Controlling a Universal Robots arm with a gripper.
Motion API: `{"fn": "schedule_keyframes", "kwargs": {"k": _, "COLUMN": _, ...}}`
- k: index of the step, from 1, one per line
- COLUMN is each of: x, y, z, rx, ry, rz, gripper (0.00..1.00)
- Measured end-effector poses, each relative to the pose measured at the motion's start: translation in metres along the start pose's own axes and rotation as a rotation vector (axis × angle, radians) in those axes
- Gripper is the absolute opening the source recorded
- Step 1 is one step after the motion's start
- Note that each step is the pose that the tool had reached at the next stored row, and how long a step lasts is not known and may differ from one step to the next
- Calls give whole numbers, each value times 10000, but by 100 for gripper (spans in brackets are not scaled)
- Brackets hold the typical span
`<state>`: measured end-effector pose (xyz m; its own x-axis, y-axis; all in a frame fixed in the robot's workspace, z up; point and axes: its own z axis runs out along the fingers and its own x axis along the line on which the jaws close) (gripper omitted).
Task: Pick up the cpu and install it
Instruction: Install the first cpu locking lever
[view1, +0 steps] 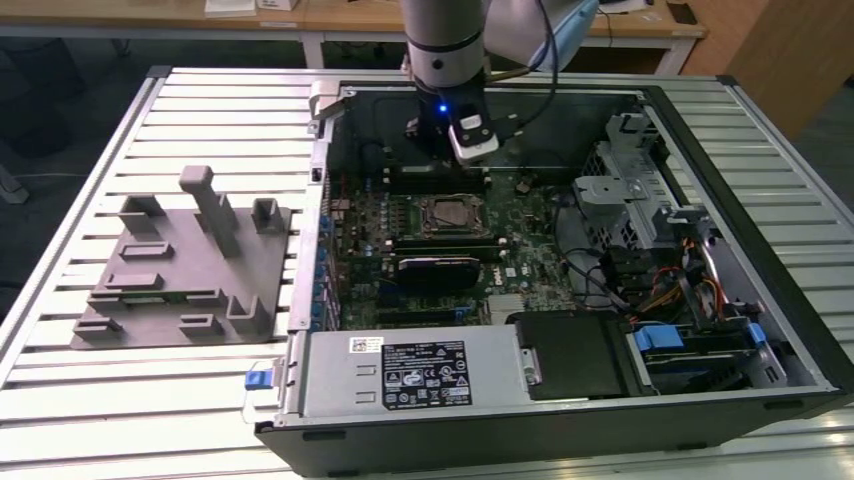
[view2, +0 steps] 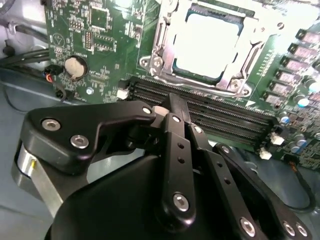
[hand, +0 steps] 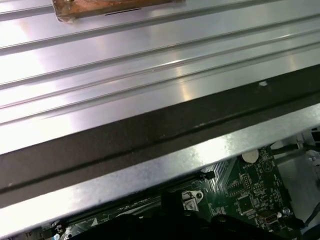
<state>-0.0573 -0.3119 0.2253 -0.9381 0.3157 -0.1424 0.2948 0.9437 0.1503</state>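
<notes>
Inside open case, over motherboard (view1: 454, 245) | hand (view2: 172, 107) pinched narrow, holding nothing visible | cpu (view2: 210, 42) seated flat in socket (view2: 160, 45), just beyond fingertips, across memory slots (view2: 210, 112).

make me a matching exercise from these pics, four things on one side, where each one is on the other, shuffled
Things:
1. cpu
2. grey fixture
3. coin cell
4. pincer

Places:
A. on the slatted table, outside the case, at the exterior view's left
B. over the memory slots, next to the socket
C. seated in the socket frame on the motherboard
D. on the green board, apart from the socket, near red and black wires

Pairs: 1-C, 2-A, 3-D, 4-B
</notes>
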Motion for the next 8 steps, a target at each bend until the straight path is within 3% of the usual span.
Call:
{"fn": "schedule_keyframes", "kwargs": {"k": 3, "x": -12, "y": 3, "z": 5, "rx": 233, "ry": 137, "rz": -12, "gripper": 11}}
{"fn": "schedule_keyframes", "kwargs": {"k": 8, "x": -32, "y": -24, "z": 6, "rx": 523, "ry": 424, "rz": -11, "gripper": 11}}
